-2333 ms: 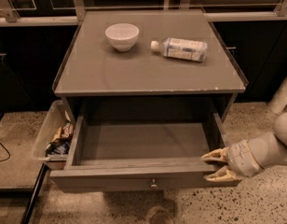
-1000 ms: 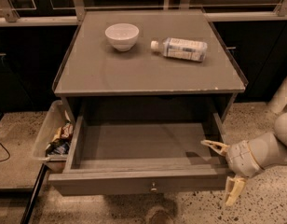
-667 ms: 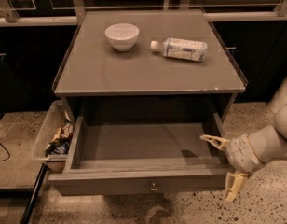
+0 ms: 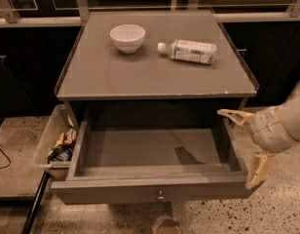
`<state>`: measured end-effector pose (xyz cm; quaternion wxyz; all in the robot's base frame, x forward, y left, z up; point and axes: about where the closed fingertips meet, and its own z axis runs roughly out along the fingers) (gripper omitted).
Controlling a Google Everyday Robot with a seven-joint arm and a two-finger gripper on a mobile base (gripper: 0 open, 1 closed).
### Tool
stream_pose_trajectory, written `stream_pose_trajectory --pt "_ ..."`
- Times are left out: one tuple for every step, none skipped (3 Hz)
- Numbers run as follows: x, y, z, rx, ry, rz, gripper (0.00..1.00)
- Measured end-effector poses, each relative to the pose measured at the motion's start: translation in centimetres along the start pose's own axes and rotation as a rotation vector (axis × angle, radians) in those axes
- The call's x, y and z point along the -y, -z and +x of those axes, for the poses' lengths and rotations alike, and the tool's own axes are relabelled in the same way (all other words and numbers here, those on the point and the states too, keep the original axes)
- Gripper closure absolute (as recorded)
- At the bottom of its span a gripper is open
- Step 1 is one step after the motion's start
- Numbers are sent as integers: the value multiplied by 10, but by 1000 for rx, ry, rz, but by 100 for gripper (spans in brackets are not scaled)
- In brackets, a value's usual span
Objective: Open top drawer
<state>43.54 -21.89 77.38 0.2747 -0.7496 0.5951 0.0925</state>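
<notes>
My jaws gape; my gripper [image 4: 245, 144] sits at the top drawer's [image 4: 150, 191] front-right corner, where a careless swing could shove it shut.

The top drawer [image 4: 155, 189] has a matt grey front and a smooth, dull grey inside, with a small metal knob [image 4: 160, 196] that gives a faint shine. The surface [image 4: 155, 72] above it is the same flat grey, smooth, with a soft sheen. On it, the bowl [image 4: 127, 37] looks like white glazed ceramic, and the bottle [image 4: 189, 50] is clear plastic with a pale label. The gripper [image 4: 236, 149], at the drawer's right side, has matt tan fingers [image 4: 233, 115], spread apart, on a smooth pale shell. The bin [image 4: 48, 135] is cloudy plastic holding shiny wrappers [image 4: 65, 143]. The floor [image 4: 247, 213] is speckled, polished stone.
</notes>
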Motion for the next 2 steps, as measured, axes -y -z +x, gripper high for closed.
stream_pose_trajectory --pt "27 48 -23 -75 72 59 0" --pt "47 77 -40 -94 131 87 0"
